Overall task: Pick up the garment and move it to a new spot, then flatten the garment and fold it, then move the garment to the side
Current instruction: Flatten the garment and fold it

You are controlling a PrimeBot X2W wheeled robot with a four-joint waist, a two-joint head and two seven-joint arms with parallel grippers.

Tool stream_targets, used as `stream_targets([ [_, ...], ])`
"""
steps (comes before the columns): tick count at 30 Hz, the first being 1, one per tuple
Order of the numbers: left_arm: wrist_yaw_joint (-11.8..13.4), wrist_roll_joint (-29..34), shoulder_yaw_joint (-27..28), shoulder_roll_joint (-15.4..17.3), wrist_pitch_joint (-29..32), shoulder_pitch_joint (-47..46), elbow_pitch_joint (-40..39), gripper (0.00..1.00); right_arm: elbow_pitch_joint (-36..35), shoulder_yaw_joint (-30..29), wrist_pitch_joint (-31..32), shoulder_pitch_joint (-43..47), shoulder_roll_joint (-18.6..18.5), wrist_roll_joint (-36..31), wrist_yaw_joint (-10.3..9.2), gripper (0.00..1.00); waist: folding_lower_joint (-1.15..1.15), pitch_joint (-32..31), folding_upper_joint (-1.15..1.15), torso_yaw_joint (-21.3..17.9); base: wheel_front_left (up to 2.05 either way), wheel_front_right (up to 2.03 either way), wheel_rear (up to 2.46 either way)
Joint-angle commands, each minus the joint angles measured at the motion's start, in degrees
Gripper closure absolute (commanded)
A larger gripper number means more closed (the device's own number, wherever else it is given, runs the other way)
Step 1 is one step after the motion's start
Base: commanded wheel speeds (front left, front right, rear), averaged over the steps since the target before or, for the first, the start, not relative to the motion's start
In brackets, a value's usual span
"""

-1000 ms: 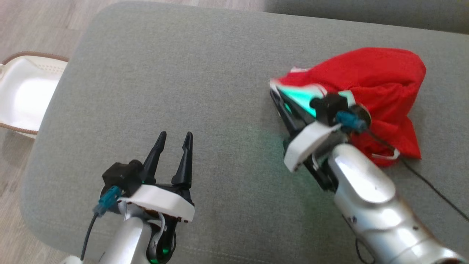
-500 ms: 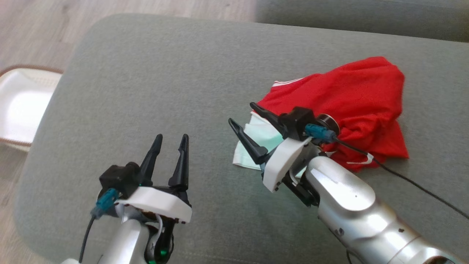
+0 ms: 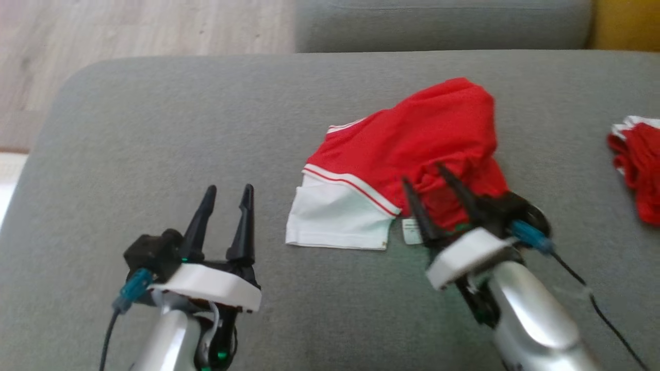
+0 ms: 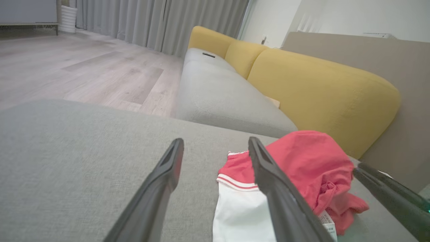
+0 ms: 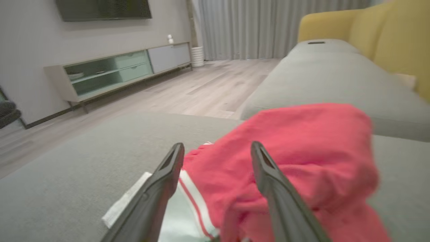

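Grey sofa cushion (image 3: pixel 154 118) carries everything. On the left the left claw (image 3: pixel 229 187) hangs released, its two dark fingers apart with nothing between them, and the garment lies well apart to its right. The garment (image 3: pixel 412 139) sits mid-cushion: a flat white panel edged with red stripes on its left side, a crumpled red heap on its right, a small label (image 3: pixel 411 230) at the near edge. The right claw (image 3: pixel 423 173) is released too, fingers spread, tips over the near edge of the red heap; whether they touch the cloth I cannot tell. Far right, another red and white cloth (image 3: pixel 637 165) lies apart
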Motion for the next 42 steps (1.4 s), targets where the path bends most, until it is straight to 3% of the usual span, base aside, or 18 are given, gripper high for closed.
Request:
stream_targets([
  [1,0.32,0.56,2.59,0.15,-0.45,-1.15,-2.32,0.0,-3.8,-2.07,-0.69,1.39,0.34,-1.26,0.39,0.0,0.0,-0.47,0.0,-1.63,0.0,0.0,0.0],
  [8,-0.11,0.99,2.75,0.15,-0.45,-0.63,-2.81,0.0,-13.16,-12.88,0.29,10.92,1.44,-5.14,0.39,0.0,0.0,-0.48,0.0,-4.16,0.0,0.0,0.0],
  [10,-0.55,3.98,2.3,0.15,-0.45,-0.53,-2.23,0.0,-16.14,-15.11,0.85,13.71,1.68,-5.26,0.39,0.0,0.0,-0.34,0.0,-4.61,0.0,0.0,0.0],
  [22,-1.09,3.84,1.79,0.15,-0.45,-1.22,-1.49,0.0,-20.66,-15.18,2.77,15.54,1.74,-4.1,0.39,0.0,0.0,1.13,0.0,-3.39,0.0,0.0,0.0],
  [31,-1.13,3.28,-0.01,0.15,-0.45,-2.42,-0.76,0.0,-13.62,-11.97,8.78,11.16,1.75,-6.89,0.39,0.0,0.0,3.76,0.0,-0.37,0.0,0.0,0.0],
  [42,-1.0,2.84,-0.36,0.15,-0.45,-3.75,-0.19,0.0,-3.06,-11.43,8.8,4.41,1.75,-9.61,0.39,0.0,0.0,5.84,0.0,2.35,0.0,0.0,0.0],
])
